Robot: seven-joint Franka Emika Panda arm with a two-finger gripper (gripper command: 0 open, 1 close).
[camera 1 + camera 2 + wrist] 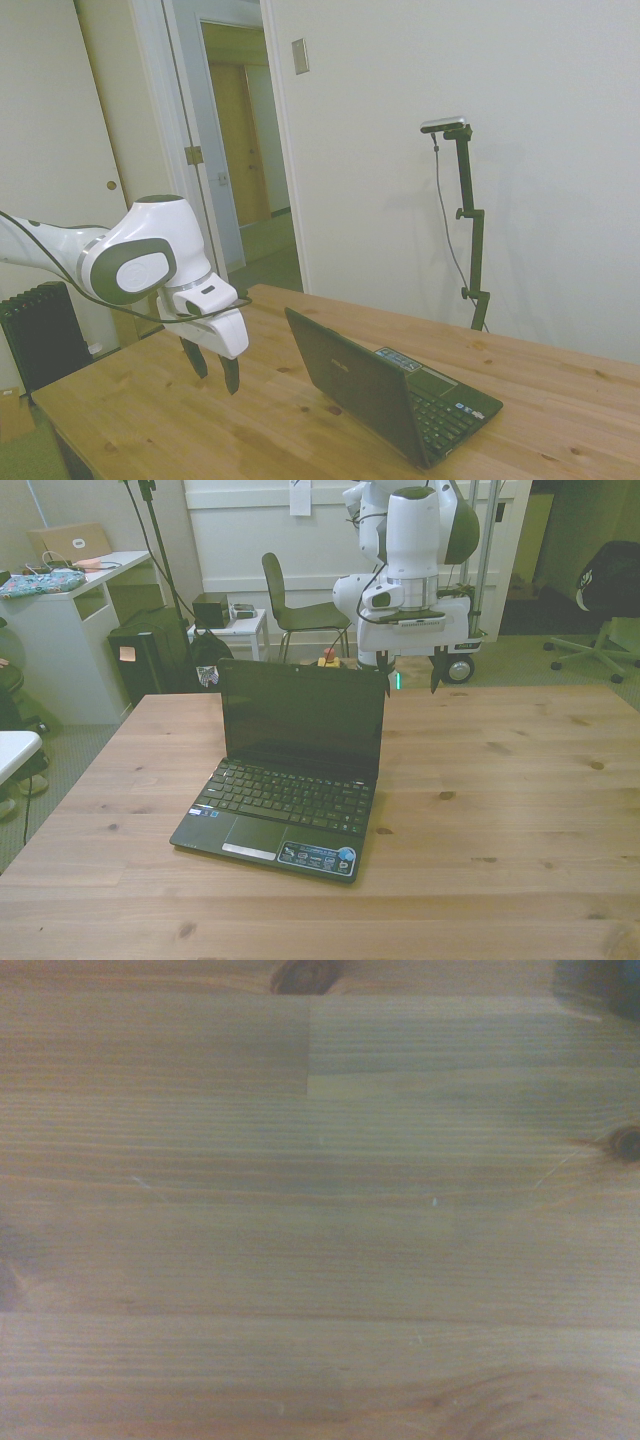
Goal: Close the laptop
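My arm (130,262) reaches in from nine o'clock; my gripper (215,374) points down, fingers (232,376) apart.

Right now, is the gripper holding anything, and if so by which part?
Nothing is held. The gripper hangs open above bare table, behind the open laptop, touching neither.

White Franka arm (140,255) w/ grey joint caps, black cable, white claw (215,372), dark fingers (231,375)
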